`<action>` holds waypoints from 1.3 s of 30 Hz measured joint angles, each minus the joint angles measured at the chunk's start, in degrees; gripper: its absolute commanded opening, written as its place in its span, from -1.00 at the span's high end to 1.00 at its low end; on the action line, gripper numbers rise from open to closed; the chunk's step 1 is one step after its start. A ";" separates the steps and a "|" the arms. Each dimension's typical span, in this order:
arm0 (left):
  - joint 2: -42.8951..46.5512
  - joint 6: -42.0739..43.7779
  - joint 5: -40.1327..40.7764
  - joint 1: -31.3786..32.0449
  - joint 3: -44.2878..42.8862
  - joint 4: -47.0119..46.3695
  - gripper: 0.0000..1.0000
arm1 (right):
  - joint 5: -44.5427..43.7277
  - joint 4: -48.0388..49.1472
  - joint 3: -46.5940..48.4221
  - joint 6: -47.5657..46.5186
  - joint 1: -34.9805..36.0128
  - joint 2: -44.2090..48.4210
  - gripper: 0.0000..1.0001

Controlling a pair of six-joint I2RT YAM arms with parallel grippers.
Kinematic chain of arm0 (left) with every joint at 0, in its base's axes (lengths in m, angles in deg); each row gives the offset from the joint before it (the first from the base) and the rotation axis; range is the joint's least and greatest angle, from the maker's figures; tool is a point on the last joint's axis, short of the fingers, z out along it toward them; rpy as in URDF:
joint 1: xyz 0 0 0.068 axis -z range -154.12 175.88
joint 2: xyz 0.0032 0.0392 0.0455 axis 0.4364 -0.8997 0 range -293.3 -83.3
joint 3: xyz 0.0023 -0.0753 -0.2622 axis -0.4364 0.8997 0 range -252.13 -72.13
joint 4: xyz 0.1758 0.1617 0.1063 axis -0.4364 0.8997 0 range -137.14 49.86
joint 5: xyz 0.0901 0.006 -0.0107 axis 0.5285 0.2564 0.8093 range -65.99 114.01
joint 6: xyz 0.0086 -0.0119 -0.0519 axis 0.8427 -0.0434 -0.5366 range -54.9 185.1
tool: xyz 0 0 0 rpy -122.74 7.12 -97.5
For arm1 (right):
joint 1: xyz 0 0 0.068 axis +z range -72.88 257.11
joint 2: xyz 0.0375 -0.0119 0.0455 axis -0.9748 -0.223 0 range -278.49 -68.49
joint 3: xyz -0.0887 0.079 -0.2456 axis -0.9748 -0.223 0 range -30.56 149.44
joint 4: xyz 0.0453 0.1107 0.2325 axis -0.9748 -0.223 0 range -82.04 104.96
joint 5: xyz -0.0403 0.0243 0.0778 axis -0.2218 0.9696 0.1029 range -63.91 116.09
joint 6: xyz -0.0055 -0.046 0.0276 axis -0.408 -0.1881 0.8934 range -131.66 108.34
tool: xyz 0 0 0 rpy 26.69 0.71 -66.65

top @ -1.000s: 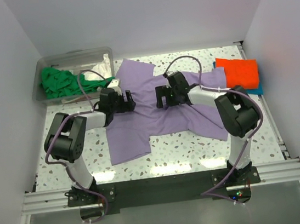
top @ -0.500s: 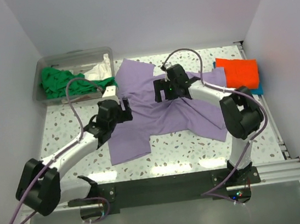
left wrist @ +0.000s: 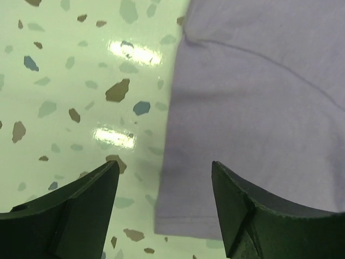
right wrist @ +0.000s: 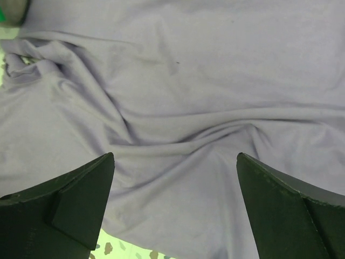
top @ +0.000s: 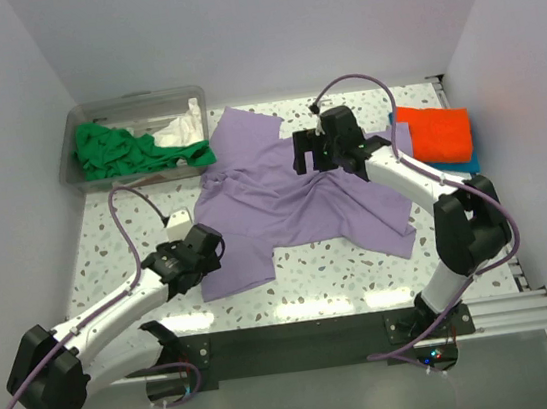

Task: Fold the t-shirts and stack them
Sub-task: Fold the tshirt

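Jaws spread empty on both, my left pincer (left wrist: 161, 172) straddles the edge of the lavender t-shirt (left wrist: 259, 108) (a fold handle, I reckon), its wrinkles lying beneath the right pincer (right wrist: 175, 162).

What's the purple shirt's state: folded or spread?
Spread, not folded: the lavender t-shirt lies open and wrinkled on the table, sleeves out to both sides.

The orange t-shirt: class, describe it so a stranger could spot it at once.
On the speckled table, go to the far right edge. There lies the folded orange cloth t-shirt, on top of a blue one. It alone is bright orange and neatly squared; the lavender t-shirt nearby lies spread and rumpled.
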 measured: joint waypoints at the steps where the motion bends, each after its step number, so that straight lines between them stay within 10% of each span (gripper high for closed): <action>1: 0.00 -1.25 0.04 0.61 0.00 1.73 -0.47 | -0.31 -0.15 -0.63 0.00 -0.31 0.31 -0.98; 20: 0.83 -14.16 -5.09 7.74 3.23 8.04 0.26 | 1.92 -0.68 -4.31 0.15 -6.38 0.48 -0.98; 39: -3.78 -18.93 -5.38 8.20 3.26 10.25 0.14 | 5.68 0.15 -4.94 0.68 -8.17 0.61 -0.98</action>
